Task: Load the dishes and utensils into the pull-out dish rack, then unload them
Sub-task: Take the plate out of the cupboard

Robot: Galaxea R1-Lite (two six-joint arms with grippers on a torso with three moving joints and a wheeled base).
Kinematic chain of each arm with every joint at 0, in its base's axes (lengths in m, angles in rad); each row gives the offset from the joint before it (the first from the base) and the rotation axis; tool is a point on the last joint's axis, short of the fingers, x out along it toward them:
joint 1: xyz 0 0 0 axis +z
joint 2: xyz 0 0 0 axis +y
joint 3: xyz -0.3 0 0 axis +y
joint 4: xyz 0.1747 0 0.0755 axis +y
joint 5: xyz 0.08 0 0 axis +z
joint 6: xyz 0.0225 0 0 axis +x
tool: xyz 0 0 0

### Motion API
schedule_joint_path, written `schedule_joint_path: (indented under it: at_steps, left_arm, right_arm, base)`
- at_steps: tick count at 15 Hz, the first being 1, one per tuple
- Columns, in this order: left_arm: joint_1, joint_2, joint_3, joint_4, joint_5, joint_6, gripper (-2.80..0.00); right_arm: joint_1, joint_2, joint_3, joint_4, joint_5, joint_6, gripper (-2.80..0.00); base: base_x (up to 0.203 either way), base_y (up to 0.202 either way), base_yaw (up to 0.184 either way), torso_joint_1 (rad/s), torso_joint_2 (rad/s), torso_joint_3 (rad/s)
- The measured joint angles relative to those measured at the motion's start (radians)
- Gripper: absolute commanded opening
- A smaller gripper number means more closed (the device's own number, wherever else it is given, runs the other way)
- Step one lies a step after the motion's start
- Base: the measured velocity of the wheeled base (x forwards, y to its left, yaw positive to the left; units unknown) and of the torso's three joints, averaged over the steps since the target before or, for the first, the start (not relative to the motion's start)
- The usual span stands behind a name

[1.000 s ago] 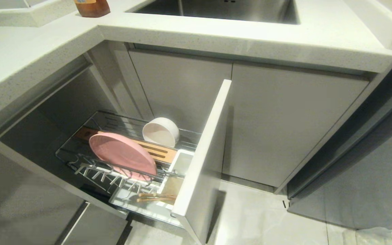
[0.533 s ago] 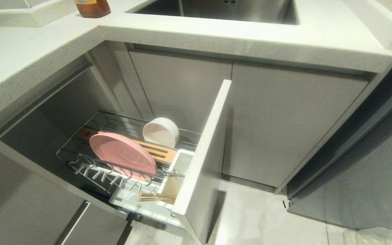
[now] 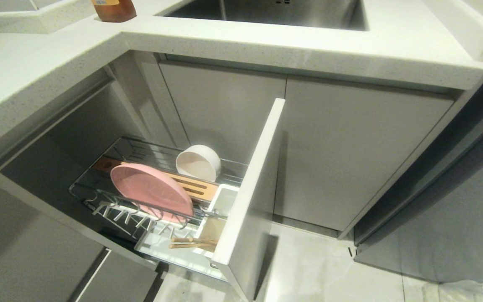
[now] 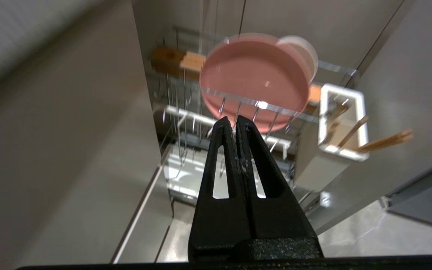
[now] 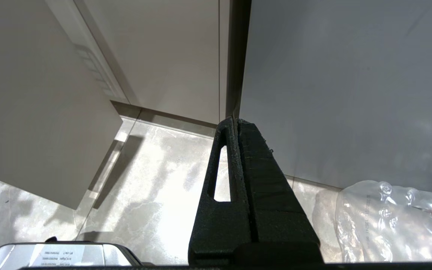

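Pointing toward pink plate [image 4: 254, 80], left tool [image 4: 236, 123] pinched together, empty.

The amber-brown bottle [image 3: 113, 9] on the speckled white desk [image 3: 36, 63] is cut off by the head view's top edge, as is the steel sink [image 3: 275, 12]. The round pastel-pink plate [image 3: 151, 192] hides part of the slotted light-wood strip [image 3: 193, 186]. In the left wrist view the plate [image 4: 253, 80] is blurred and covers most of the cream-white bowl [image 4: 306, 52]. The crinkled clear plastic bag [image 5: 396, 221] runs off the right wrist view's edge.
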Motion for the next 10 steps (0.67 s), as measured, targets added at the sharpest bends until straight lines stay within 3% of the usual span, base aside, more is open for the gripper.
schedule_joint_path:
  at_steps: [4, 10]
  left_arm:
    - [-0.002, -0.031, 0.339, -0.308, 0.009, 0.015, -2.80]
    - [-0.001, -0.038, 0.394, -0.266, -0.033, 0.046, -2.80]
  right_arm:
    - [0.000, 0.000, 0.000, 0.000, 0.000, 0.000, -2.80]
    - [0.000, 0.000, 0.000, 0.000, 0.000, 0.000, -2.80]
  base:
    - [0.000, 0.000, 0.000, 0.000, 0.00, 0.000]
    - [0.000, 0.000, 0.000, 0.000, 0.00, 0.000]
